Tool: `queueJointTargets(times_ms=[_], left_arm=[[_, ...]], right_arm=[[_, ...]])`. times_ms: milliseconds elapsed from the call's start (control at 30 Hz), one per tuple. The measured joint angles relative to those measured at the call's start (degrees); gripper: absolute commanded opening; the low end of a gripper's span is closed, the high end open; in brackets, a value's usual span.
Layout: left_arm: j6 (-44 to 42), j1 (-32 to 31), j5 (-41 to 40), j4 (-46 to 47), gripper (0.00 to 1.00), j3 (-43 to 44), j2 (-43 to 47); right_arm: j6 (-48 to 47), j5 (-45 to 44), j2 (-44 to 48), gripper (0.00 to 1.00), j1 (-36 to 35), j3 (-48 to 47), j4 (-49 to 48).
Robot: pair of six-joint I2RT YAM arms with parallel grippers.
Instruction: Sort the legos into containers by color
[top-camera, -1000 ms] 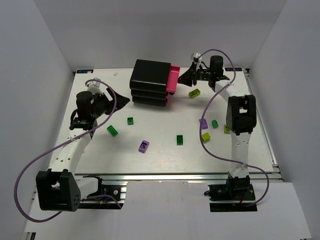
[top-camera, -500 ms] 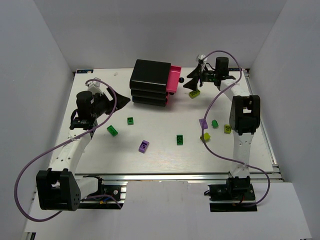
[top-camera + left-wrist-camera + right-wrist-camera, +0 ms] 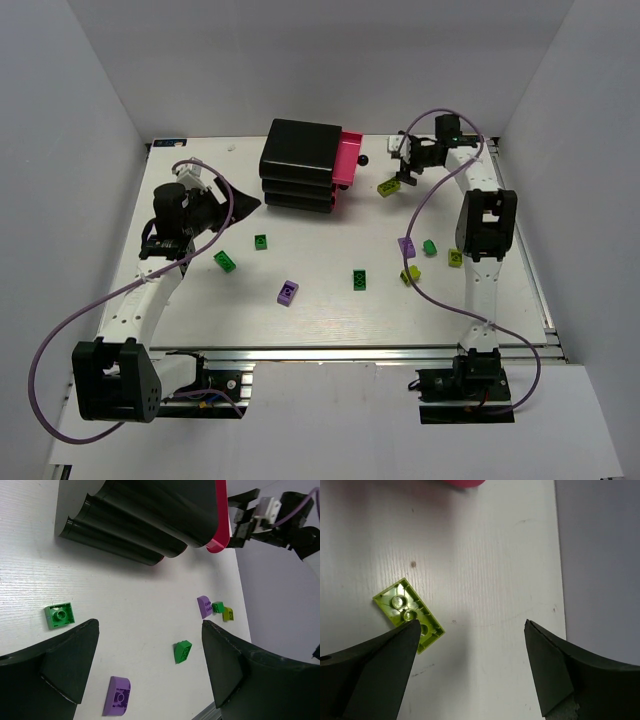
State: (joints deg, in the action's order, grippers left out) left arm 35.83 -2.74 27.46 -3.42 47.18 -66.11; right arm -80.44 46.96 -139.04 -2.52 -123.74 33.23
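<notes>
Magenta top drawer (image 3: 346,158) slid out of the black cabinet (image 3: 300,164), bricks loose on the white table (image 3: 320,310).

What lies inside the open drawer cannot be told from any view; the two lower drawers sit closed beneath it. The right gripper (image 3: 470,630) hangs spread wide and empty over a lime-yellow brick (image 3: 409,614) lying just right of the cabinet. The left gripper (image 3: 150,635) is also wide apart, holding nothing, with a green brick (image 3: 59,615) beside its left finger and a purple brick (image 3: 117,696) near it. Other green, purple and lime pieces lie scattered at the table's middle and right.
</notes>
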Motion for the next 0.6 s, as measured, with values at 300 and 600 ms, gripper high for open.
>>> queueJointTargets(times_ms=[300, 600], left_arm=[[0.07, 0.0, -0.02, -1.31, 0.93, -0.72, 0.44], [0.02, 0.0, -0.04, -2.36, 0.93, -0.74, 0.46]], right_arm=[[-13.94, -4.07, -3.54, 0.89, -2.12, -1.36, 4.42], [-19.47, -4.33, -3.52, 0.81, -2.38, -1.95, 8.85]])
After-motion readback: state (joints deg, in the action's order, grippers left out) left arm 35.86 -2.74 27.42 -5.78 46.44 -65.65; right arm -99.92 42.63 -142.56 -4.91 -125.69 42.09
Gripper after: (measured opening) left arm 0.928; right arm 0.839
